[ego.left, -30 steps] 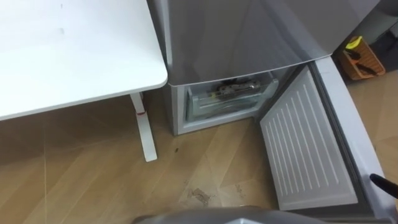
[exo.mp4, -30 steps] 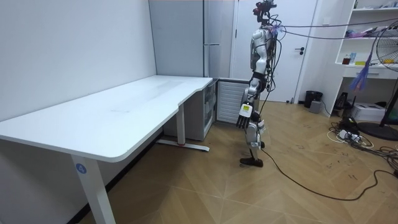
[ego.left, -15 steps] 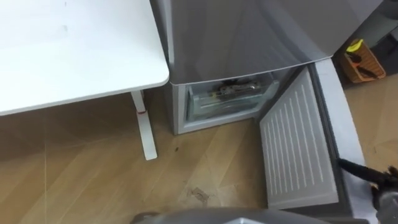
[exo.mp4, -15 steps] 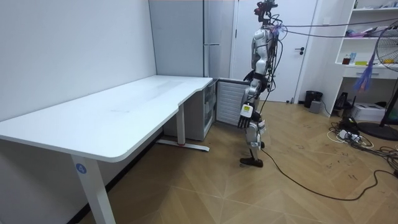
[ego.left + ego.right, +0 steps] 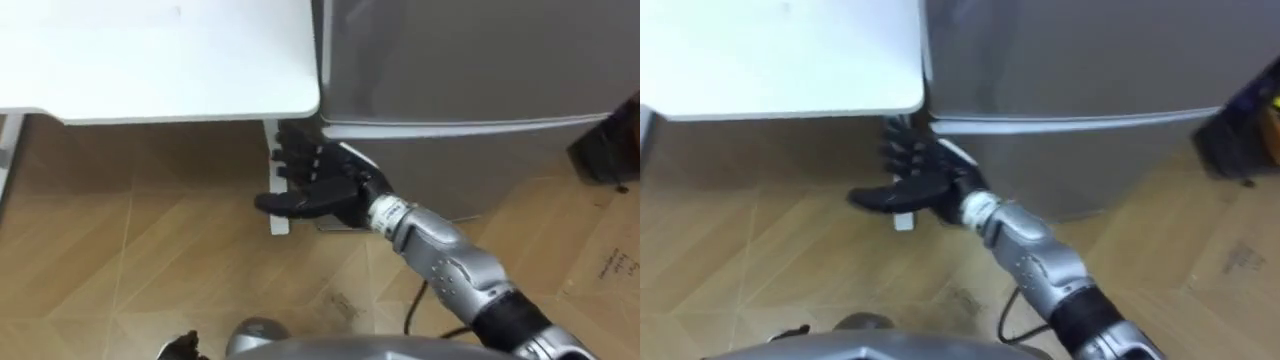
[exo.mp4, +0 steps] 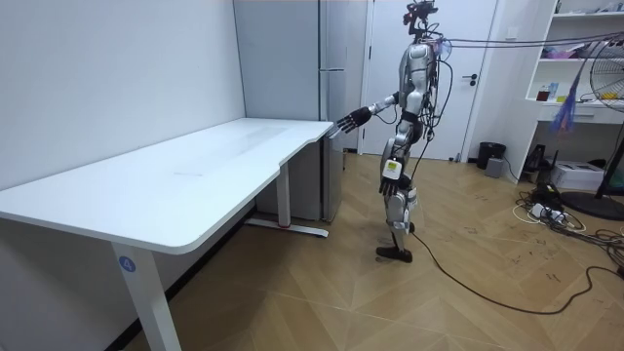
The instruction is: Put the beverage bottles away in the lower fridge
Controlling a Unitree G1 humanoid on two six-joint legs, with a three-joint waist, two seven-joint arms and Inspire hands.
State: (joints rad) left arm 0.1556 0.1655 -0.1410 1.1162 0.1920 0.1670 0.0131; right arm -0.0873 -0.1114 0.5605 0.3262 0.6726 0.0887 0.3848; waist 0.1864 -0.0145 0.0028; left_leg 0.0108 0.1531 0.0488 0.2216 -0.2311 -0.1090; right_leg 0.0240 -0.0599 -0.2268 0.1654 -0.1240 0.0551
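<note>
**Inspector:** State of the fridge?

**Assessor:** The fridge [image 5: 470, 60] stands hard beside the table [image 5: 150, 50]. Its lower door [image 5: 480, 165] lies flush under the upper one. I read it as closed.

**Inspector:** Hands?

**Assessor:** The right hand [image 5: 312, 188] is stretched forward with the palm down. Its fingers are straight and spread, the thumb out to the side, and it carries nothing. It is about level with the table's corner, just in front of the lower door's top edge. Whether it touches the fridge cannot be told. The left hand [image 6: 389, 174] hangs by the hip in the room view, and its fingers cannot be read.

**Inspector:** The drinks?

**Assessor:** Their place cannot be established. The right hand holds none. They may sit behind the closed door, but that is conjecture.

**Inspector:** Step in hand?

**Assessor:** In my judgement this is door handling, not carrying. With the door closed and the hand empty, stowing looks finished, as the door was open earlier and has since been shut.

**Inspector:** Next move?

**Assessor:** If the door is to be opened again, the fingers must hook its free edge and pull along the hinge arc. The robot stands upright and the door is low, so it would have to bend. Otherwise the arm should draw back clear of the table corner.
</note>
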